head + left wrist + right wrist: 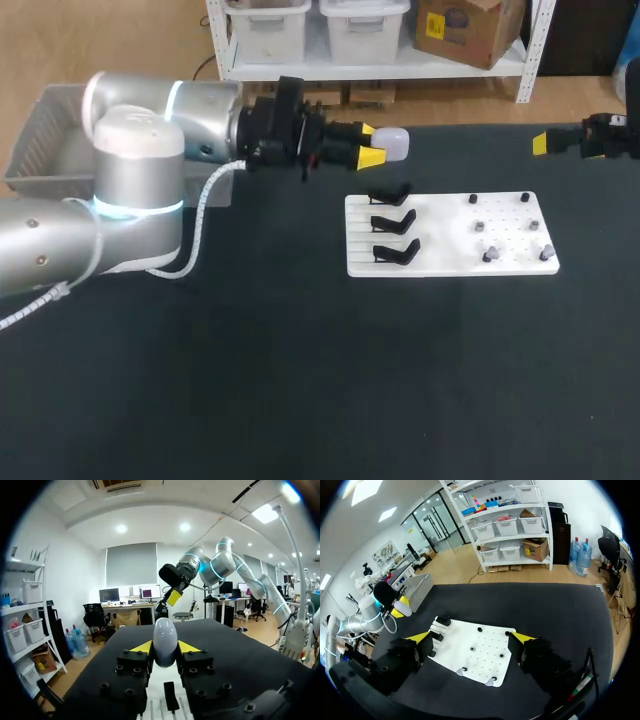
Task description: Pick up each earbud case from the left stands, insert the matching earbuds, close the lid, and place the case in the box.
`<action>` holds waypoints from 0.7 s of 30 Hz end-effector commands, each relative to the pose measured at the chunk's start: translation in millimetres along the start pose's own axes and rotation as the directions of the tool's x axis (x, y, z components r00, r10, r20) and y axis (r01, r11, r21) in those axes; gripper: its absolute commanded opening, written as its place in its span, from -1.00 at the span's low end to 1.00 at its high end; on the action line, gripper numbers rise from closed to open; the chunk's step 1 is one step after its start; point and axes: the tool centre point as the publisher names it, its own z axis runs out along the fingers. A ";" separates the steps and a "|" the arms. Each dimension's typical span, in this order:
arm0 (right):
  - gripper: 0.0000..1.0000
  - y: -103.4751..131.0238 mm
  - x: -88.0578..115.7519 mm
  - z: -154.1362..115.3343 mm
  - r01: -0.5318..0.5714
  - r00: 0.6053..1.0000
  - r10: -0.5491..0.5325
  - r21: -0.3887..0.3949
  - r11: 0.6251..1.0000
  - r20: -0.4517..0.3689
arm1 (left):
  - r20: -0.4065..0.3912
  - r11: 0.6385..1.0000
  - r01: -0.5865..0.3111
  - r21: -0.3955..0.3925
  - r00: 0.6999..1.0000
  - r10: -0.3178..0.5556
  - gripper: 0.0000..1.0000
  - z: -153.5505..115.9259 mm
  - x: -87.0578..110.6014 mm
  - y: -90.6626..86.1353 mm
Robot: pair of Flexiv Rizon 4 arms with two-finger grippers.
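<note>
Over the counter [300,380], just beyond the black stands [392,222] on the white board [450,235], see the left tool [375,146] clamped on the pale case [393,143], with its lid seemingly shut, though hard to judge. Carry it level toward the right tool [545,143], fingers apart, off past the board's right end. Turn the lid upward and hold steady before opening. Only then go for the small earbuds [488,255].

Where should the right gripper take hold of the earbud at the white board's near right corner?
Its top part, from straight above: the earbud seems to stand upright on the white board, clear of its neighbours, so open jaws could likely straddle it.
</note>
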 end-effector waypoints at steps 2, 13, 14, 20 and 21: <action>1.00 0.0 0.0 0.0 0.000 1.000 0.000 0.000 1.000 0.000 | -0.007 0.999 0.009 -0.037 1.000 -0.009 -1.00 -3.5 0.2 -11.0; 1.00 0.0 0.0 0.0 0.000 1.000 0.000 0.000 1.000 0.000 | 0.004 0.999 0.031 -0.037 1.000 -0.031 -1.00 -7.1 0.9 -14.1; 1.00 0.0 0.0 0.0 0.000 1.000 0.000 0.000 1.000 0.000 | 0.004 0.999 0.031 -0.037 1.000 -0.031 -1.00 -7.1 0.9 -14.1; 1.00 0.0 0.0 0.0 0.000 1.000 0.000 0.000 1.000 0.000 | 0.004 0.999 0.031 -0.037 1.000 -0.031 -1.00 -7.1 0.9 -14.1; 1.00 0.0 0.0 0.0 0.000 1.000 0.000 0.000 1.000 0.000 | 0.004 0.999 0.031 -0.037 1.000 -0.031 -1.00 -7.1 0.9 -14.1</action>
